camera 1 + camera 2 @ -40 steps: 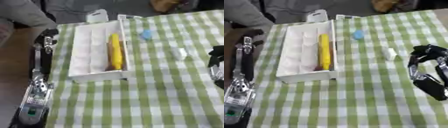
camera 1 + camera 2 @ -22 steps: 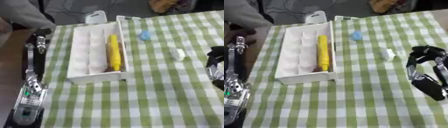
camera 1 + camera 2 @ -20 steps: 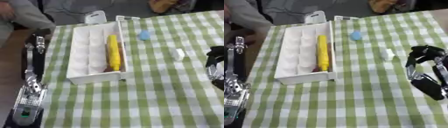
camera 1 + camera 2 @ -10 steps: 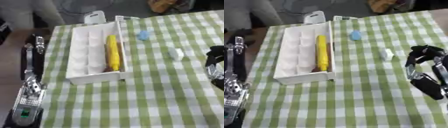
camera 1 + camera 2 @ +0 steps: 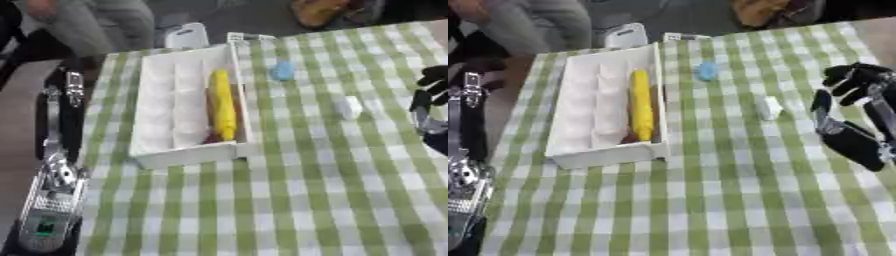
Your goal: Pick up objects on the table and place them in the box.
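Left eye view: the white box (image 5: 188, 112) on the checked desk (image 5: 297, 200) holds a yellow bottle (image 5: 222, 104); a blue object (image 5: 282, 70) and white block (image 5: 350, 107) lie outside it.
Right eye view: right hand (image 5: 852, 107) beside the block, fingers (image 5: 847, 75) open, empty
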